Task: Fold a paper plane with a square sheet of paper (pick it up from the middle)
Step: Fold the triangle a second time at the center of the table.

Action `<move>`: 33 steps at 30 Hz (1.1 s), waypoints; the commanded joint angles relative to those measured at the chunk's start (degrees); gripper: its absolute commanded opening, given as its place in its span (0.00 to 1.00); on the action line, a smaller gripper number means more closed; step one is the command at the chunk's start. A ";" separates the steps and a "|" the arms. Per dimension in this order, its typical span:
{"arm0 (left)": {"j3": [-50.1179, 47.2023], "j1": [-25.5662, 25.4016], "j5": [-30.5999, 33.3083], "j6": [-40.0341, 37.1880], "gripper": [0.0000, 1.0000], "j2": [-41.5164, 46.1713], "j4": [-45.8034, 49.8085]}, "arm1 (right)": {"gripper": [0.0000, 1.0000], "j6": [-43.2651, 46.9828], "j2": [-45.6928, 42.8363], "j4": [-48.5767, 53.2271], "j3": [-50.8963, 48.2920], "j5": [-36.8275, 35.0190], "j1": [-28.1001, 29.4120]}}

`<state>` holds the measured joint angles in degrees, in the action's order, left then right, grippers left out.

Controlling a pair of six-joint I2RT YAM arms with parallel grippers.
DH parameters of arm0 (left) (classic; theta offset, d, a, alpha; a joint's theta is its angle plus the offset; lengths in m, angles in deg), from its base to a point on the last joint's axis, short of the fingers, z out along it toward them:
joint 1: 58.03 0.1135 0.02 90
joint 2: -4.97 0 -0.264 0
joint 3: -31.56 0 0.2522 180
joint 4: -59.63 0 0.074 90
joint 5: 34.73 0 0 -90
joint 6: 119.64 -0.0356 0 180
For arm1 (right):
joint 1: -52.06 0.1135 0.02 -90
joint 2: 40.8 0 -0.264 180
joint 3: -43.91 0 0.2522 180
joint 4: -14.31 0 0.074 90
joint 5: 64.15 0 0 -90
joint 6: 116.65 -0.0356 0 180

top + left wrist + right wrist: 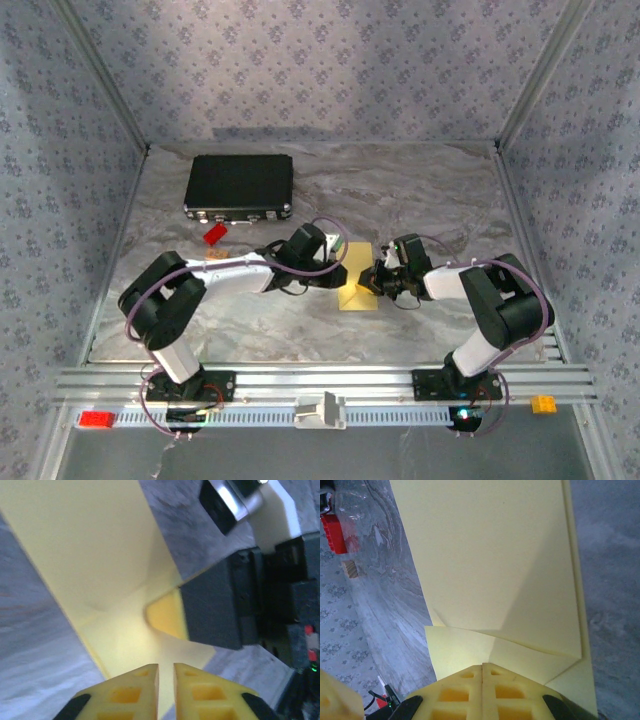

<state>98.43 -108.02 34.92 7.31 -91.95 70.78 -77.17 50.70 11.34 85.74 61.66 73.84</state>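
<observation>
The pale-yellow sheet of paper (357, 294) lies on the marble table between both arms, partly folded. Seen from the right wrist, the paper (495, 565) has a diagonal crease and a flap turned over near the fingertips. My right gripper (482, 669) is shut, its tips on that flap's edge. In the left wrist view, my left gripper (166, 672) hovers low over the paper (95, 545), a narrow gap between its fingers with nothing in it. Opposite it, the right gripper's yellow fingertip (166, 618) pokes in at the raised fold. From above, the left gripper (347, 266) and right gripper (369, 284) nearly meet.
A black case (240, 185) sits at the back left. A small red brick (214, 235) and a tan block (215, 257) lie near the left arm, the same red brick (334, 532) and tan block (350, 569) showing from the right wrist. An orange brick (543, 404) rests on the front rail.
</observation>
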 commanded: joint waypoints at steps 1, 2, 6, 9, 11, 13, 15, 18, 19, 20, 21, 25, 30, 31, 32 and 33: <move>3.36 -1.71 -7.23 0.80 0.10 -2.85 1.15 | 0.02 0.54 0.88 6.40 -0.63 -3.92 -0.18; 3.82 -2.03 -7.43 0.99 0.10 -3.64 1.36 | 0.02 0.57 0.94 6.45 -0.59 -3.91 -0.16; 4.18 -2.21 -9.27 2.62 0.09 -6.70 -0.79 | 0.02 0.55 0.91 6.45 -0.70 -4.00 -0.24; 4.38 -2.21 -10.20 2.91 0.09 -8.34 -1.76 | 0.02 0.58 0.93 6.45 -0.66 -4.00 -0.23; 4.61 -2.21 -10.83 2.72 0.09 -9.03 -1.63 | 0.02 0.60 0.96 6.45 -0.66 -3.98 -0.25; 4.76 -2.23 -11.15 2.47 0.09 -9.70 -1.44 | 0.02 0.53 1.04 6.45 -0.67 -3.95 -0.25; 4.83 -2.21 -10.89 2.40 0.09 -10.20 -1.19 | 0.02 0.46 0.96 6.45 -0.67 -4.00 -0.25; 5.09 -2.28 -10.85 2.19 0.10 -10.88 -1.11 | 0.02 0.45 0.99 6.40 -0.75 -4.00 -0.24; 5.17 -2.21 -10.69 2.04 0.09 -11.00 -0.85 | 0.02 0.43 1.00 6.45 -0.74 -4.02 -0.20; 5.19 -2.22 -10.35 1.81 0.09 -11.20 -0.44 | 0.02 0.45 1.00 6.45 -0.74 -4.00 -0.24; 5.26 -2.28 -10.08 1.65 0.09 -11.31 -0.12 | 0.02 0.48 1.07 6.45 -0.74 -4.00 -0.20; 5.12 -2.21 -8.37 0.19 0.09 -11.53 2.27 | 0.02 0.47 1.32 6.45 -0.74 -3.99 -0.25; 4.08 -2.26 -7.96 -0.51 0.09 -11.49 3.14 | 0.02 0.62 1.51 6.62 -0.70 -3.98 -0.24; 3.64 -2.20 -7.78 -0.63 0.10 -11.44 3.17 | 0.02 0.60 1.57 6.70 -0.66 -3.99 -0.18; 3.21 -2.21 -7.62 -0.63 0.09 -11.36 3.29 | 0.02 0.69 1.63 6.76 -0.59 -3.91 -0.26; 2.81 -2.23 -7.59 -0.54 0.10 -11.27 3.19 | 0.02 0.71 1.60 6.80 -0.66 -3.93 -0.26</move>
<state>102.06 -110.21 26.61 8.12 -102.53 72.35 -77.19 50.70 11.71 85.89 61.64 73.84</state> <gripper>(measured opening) 0.095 0.052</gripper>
